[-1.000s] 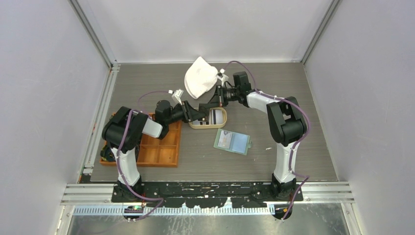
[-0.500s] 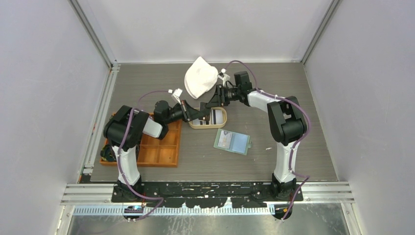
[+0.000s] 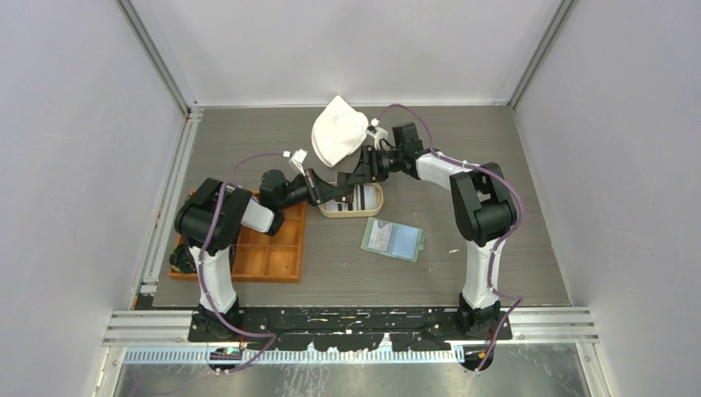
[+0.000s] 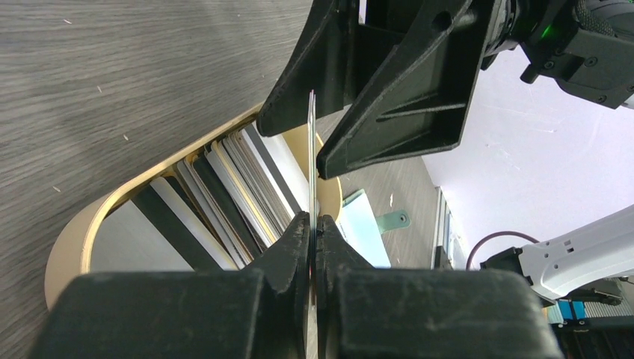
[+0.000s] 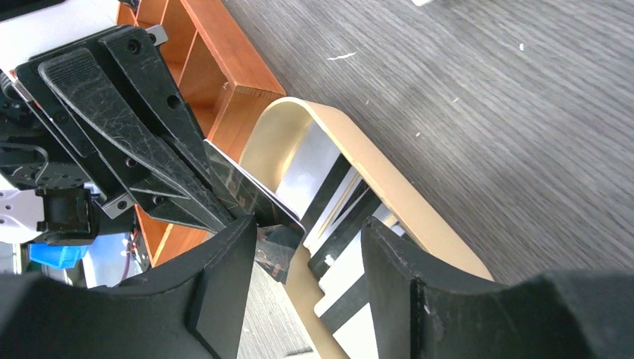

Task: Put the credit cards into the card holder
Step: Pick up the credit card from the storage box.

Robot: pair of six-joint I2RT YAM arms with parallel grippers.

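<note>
The green card holder (image 3: pixel 392 240) is lying flat on the near side of the table (image 3: pixel 512 265). My left gripper (image 4: pixel 314 224) is clamping one card (image 4: pixel 311 149) edge-up over the tan tray (image 4: pixel 75 239), where the other cards (image 4: pixel 232 187) are standing. Beyond, the right gripper (image 5: pixel 306 232) is gaping either side of that card; I'm judging it should close on the card again and my left gripper let go

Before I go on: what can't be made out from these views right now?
Card in the left pincer: edge-on in left wrist view; dark and glossy in right wrist view, print unreadable.
Stacked cards in the tan tray: overlapping, count unclear.
Card holder: too small from above to see pocket contents; left wrist view shows only a sliver behind the pincer.
</note>
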